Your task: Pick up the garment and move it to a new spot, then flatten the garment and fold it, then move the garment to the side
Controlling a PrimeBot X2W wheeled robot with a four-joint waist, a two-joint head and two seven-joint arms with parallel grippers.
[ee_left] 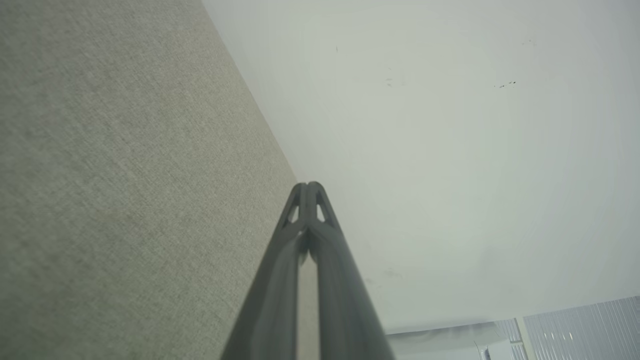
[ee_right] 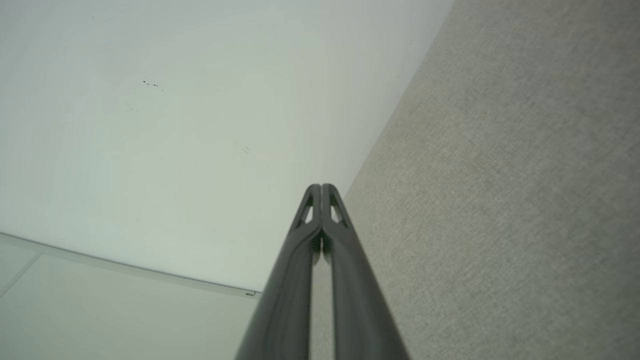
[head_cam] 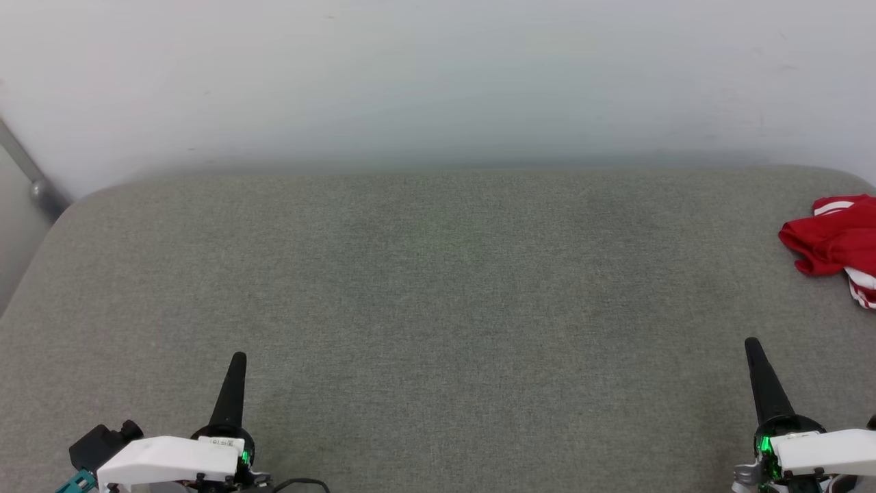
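The garment point(head_cam: 836, 244), a bright red shirt with white and striped trim, lies crumpled at the far right edge of the head view, partly cut off by the frame. My left gripper point(head_cam: 237, 358) rests at the lower left above the grey surface, its fingers point(ee_left: 308, 189) pressed together with nothing between them. At the lower right my right gripper point(head_cam: 751, 344) is likewise shut and empty, its fingertips point(ee_right: 321, 189) touching. The garment lies up and to the right of the right gripper, well apart from it.
A wide grey fabric surface point(head_cam: 438, 308) with rounded corners spreads before me, backed by a pale wall point(head_cam: 438, 82). A grey metal bar point(head_cam: 27, 174) slants at the far left beside the surface's corner.
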